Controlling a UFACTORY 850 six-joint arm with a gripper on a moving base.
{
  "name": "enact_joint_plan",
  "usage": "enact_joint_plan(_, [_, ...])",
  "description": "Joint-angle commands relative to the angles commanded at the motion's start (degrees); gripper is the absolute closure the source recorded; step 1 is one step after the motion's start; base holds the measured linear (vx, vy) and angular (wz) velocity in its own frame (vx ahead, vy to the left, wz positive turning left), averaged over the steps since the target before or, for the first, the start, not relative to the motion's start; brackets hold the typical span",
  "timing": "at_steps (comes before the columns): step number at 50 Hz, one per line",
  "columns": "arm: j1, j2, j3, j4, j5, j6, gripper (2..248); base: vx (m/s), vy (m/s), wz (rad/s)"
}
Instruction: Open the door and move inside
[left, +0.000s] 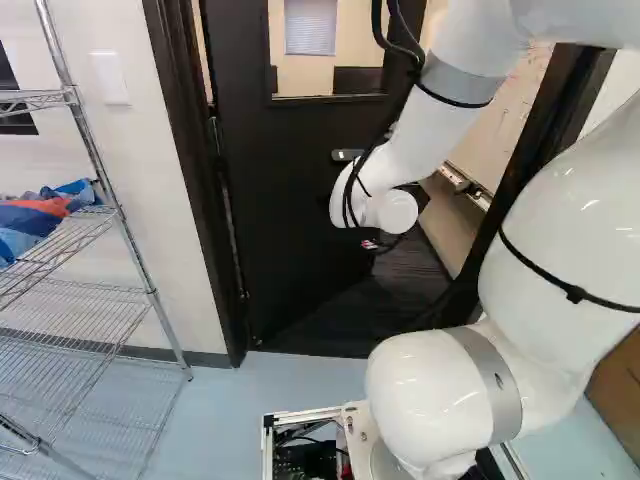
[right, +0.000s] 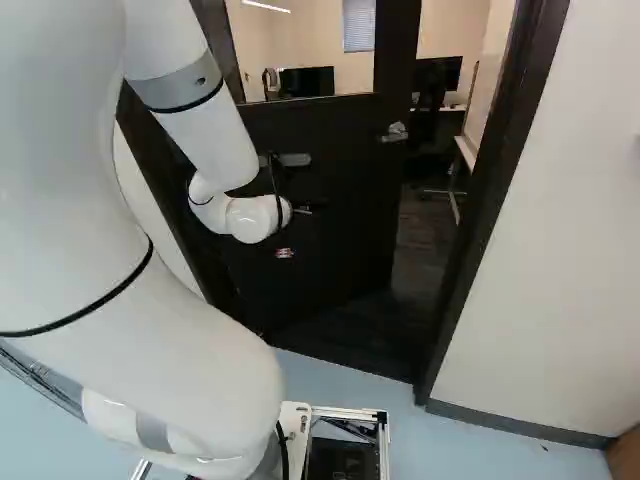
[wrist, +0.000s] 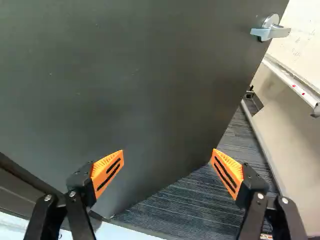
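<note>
1. Clearly, the door (wrist: 125, 90) is off its latch: it stands partly open, angled away from us into the next room, with a gap (right: 425, 225) between its handle edge and the frame (right: 500, 150). I'd count the unlatching as done.

2. The lever handle (wrist: 270, 32) sits near that free edge, well ahead of the jaws (wrist: 167, 152) and off to one side, with nothing gripping it. The hinges (left: 245, 292) are on the opposite edge, at the left of the door in the left base view.

3. Those jaws are wide apart and hold nothing. The door's face spreads out ahead of them; whether any part of the arm (left: 545, 285) is touching it, I can't tell.

4. Moving inside is what's left. The base (right: 384, 440) is out on the pale floor (left: 230, 400), while dark carpet (wrist: 185, 210) begins beyond the threshold. I'd call it roughly halfway.

5. That gap looks tight for base and arm together, so my guess is the door wants a further push, probably nearer its free edge, with the base rolling forward as it yields.

6. Two worries: the door might drift back against the arm, and the arm's bulky elbow could catch the frame on the way through.
</note>
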Motion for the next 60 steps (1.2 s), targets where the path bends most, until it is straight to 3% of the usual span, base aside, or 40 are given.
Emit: enact_joint_plan(60, [0.0, 0.0, 0.0, 0.0, 0.0, 0.0, 3, 0.073, 0.021, -0.001])
